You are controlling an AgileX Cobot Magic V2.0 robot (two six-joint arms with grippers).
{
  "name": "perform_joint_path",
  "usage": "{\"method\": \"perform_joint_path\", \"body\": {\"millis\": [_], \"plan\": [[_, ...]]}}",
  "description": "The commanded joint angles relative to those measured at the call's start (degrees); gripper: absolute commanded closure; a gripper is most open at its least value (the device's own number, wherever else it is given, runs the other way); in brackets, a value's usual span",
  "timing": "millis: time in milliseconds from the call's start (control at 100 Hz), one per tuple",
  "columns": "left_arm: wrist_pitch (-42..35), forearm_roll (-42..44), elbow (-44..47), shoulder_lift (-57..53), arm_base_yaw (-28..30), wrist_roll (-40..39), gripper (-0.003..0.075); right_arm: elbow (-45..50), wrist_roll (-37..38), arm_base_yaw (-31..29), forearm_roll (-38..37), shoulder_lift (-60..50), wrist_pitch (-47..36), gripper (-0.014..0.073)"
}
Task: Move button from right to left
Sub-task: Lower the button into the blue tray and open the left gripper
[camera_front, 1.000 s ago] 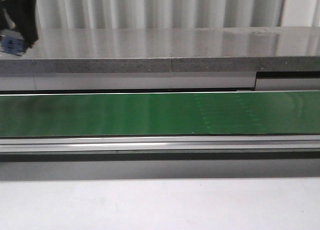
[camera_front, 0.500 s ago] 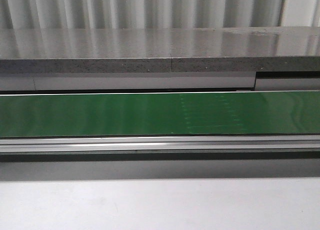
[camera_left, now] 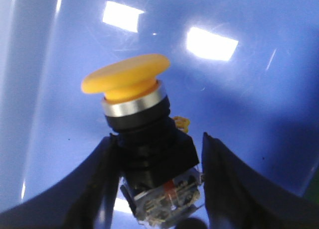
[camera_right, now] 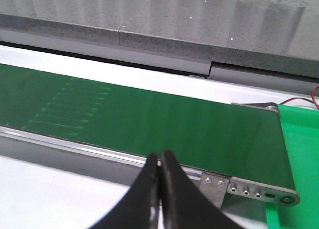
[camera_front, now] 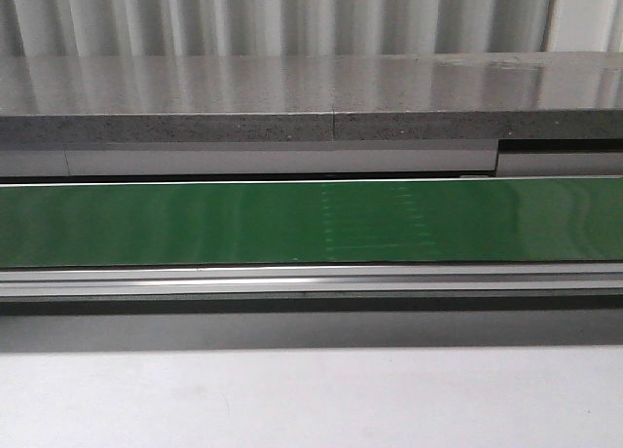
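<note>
- Glossy blue bin [camera_left: 259,79] behind the button [camera_left: 142,139] in the left wrist view; whether touching its floor, cannot tell.
- Left pincer [camera_left: 157,186] spread partway, black fingers [camera_left: 97,184] on either side of the button's dark body; contact unclear, so cannot tell if gripping.
- Right pincer [camera_right: 160,189] closed tight, empty, poised near the green belt [camera_right: 149,119].
- Button tilted: yellow mushroom cap, silver ring, black collar, clear block with red inside.
- Nothing of either arm in the front view, only belt [camera_front: 195,222] and grey ledge [camera_front: 292,97].
</note>
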Motion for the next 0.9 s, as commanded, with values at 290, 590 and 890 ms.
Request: {"method": "perform_joint_path", "body": {"millis": [290,590,890], "plan": [[-1.5,-2.0,-1.4,0.6,0.1,4.6,0.0324,-1.4,-0.4,0.1,0.2,0.6,-4.2,0.066],[0.5,-1.7,-3.1,0.0,-0.3,3.0,0.0251,-1.4,-0.4,0.1,0.2,0.6,-4.2,0.066],[-1.5,-3.2,-3.4,-7.6,-2.5,2.9,0.0664,-1.4,-0.4,0.1,0.2,0.6,-4.2,0.066]]}}
